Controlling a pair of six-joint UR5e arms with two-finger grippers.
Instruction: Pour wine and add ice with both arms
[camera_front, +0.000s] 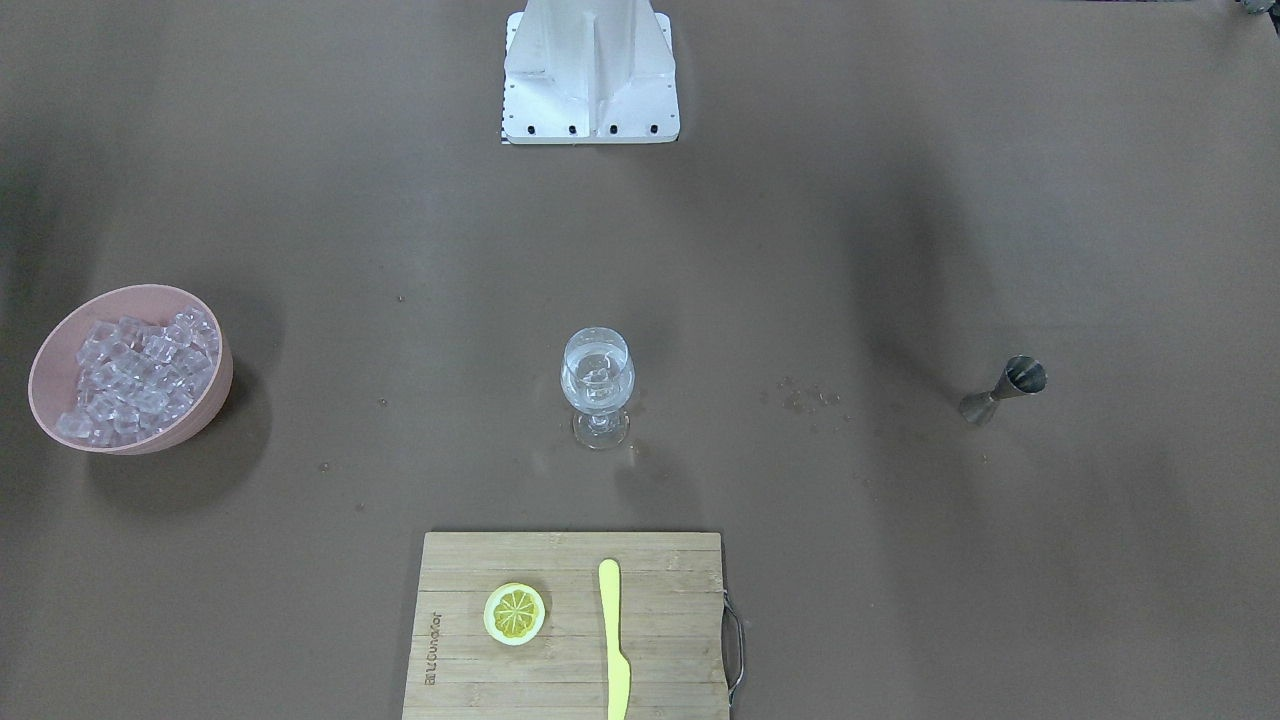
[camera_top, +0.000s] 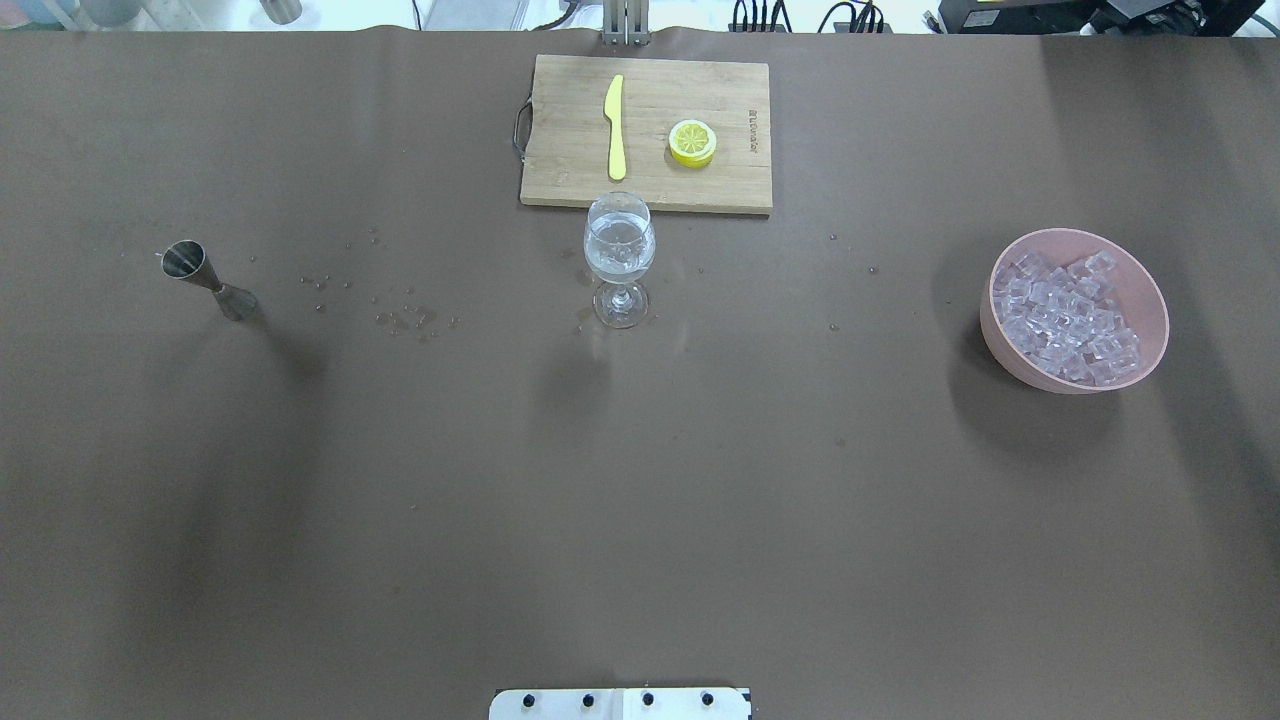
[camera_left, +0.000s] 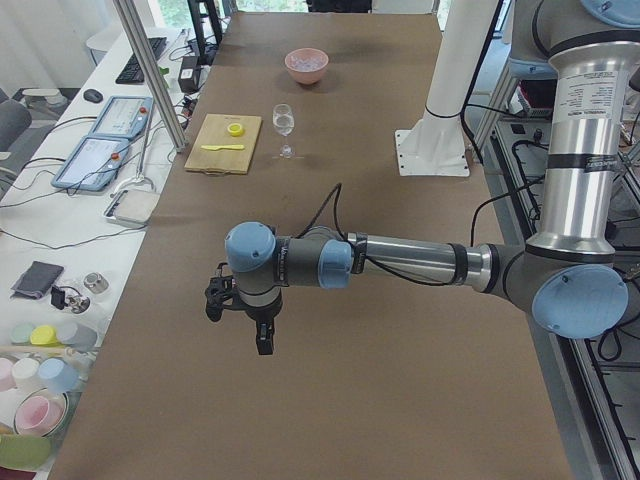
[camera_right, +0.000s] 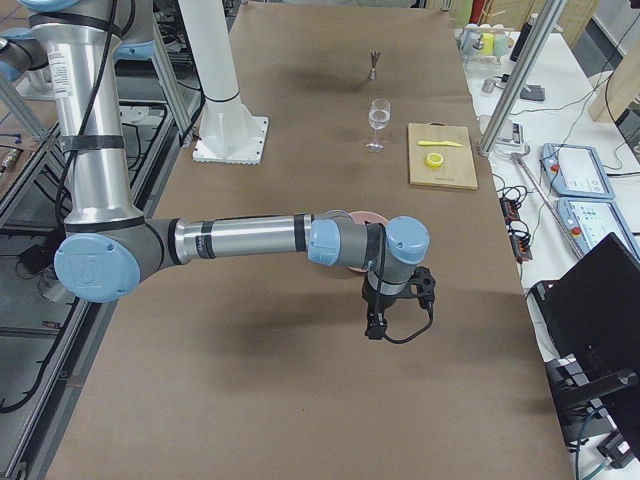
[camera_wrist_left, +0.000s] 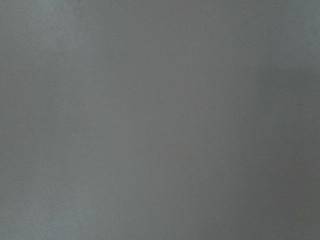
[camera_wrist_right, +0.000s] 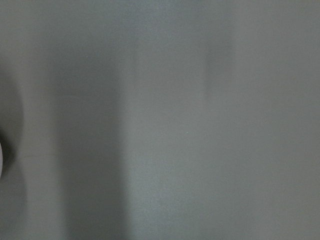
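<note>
Both of my pincers hang over bare brown counter (camera_top: 640, 480), well away from everything. The left pincer (camera_left: 240, 318) and the right pincer (camera_right: 393, 306) show only in the side views, and my wrist cameras see nothing but counter, so I cannot tell whether either is spread or pressed together.

The wine (camera_top: 620, 262) sits in the wine glass (camera_top: 620, 250), which stands upright at mid-counter just in front of the cutting board (camera_top: 570, 175), with what looks like a cube or two in it. The rest of the ice (camera_top: 1068, 322) is heaped in the pink bowl (camera_top: 1008, 358) on my right side. The metal jigger (camera_top: 208, 280) stands upright on my left.

By my reckoning the job is done or close to it, so the risks lie in any further move:

- The glass is tall on a narrow foot. A sideways brush from either arm could tip it and lose the wine.
- Droplets (camera_top: 405, 318) lie on the counter between jigger and glass (wet spots sit by the foot too), so a nudged glass may slide rather than hold.
- Another cube dropped from high up could splash, or crack the thin bowl of the glass.
- Ice cubes are slick — a pinch off-centre could squirt one across the counter.
- The jigger is slim and would topple at a careless touch.
</note>
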